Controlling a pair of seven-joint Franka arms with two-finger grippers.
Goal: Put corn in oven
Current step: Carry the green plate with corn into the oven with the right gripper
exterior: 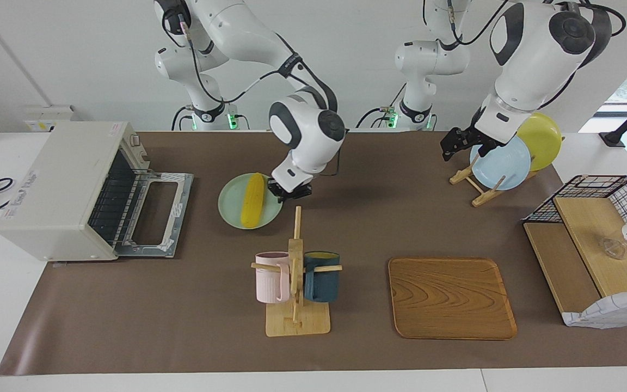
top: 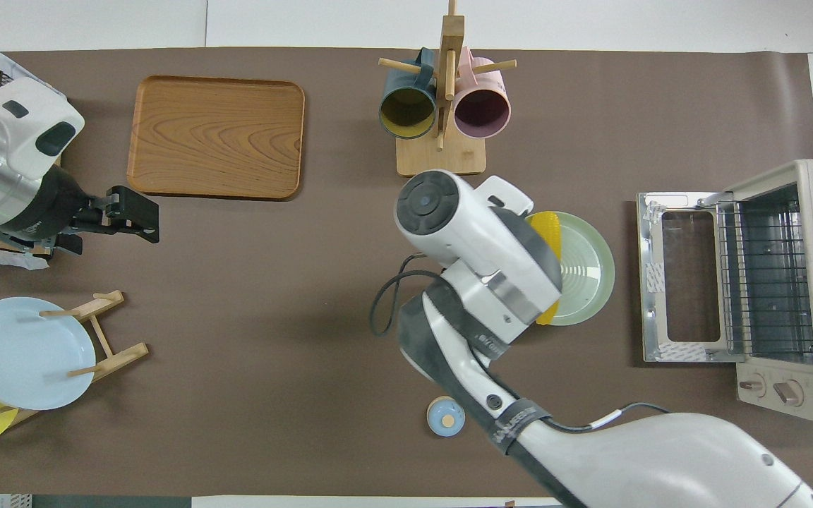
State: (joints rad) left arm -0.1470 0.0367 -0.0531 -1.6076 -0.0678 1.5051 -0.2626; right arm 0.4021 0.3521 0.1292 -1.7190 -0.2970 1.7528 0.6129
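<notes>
i have the right gripper (exterior: 290, 191) low at the rim of the pale green plate (exterior: 230, 211), just beside the corn (exterior: 253, 200). whether its fingers are parted or closed i cannot tell from either view, but the corn is not in them. the corn lies lengthways on that plate, about mid-worktop and toward the right arm's end, between the mug rack (exterior: 295, 272) and the robots' edge. the oven (exterior: 57, 190) sits at the right arm's end of the worktop with its door (exterior: 157, 213) folded down flat and the wire rack (top: 765, 276) exposed, so i judge the step in hand is the pick.

to do it well i would want the fingers firm on the plate's rim, not on the cob, and hold it level so the corn does not roll or skid on the plate. then lift clear of the worktop before carrying it over the lowered door and onto the rack.

the left gripper (exterior: 459, 144) waits in the air over the plate stand (exterior: 477, 182) toward the left arm's end; its fingers are wide open.
</notes>
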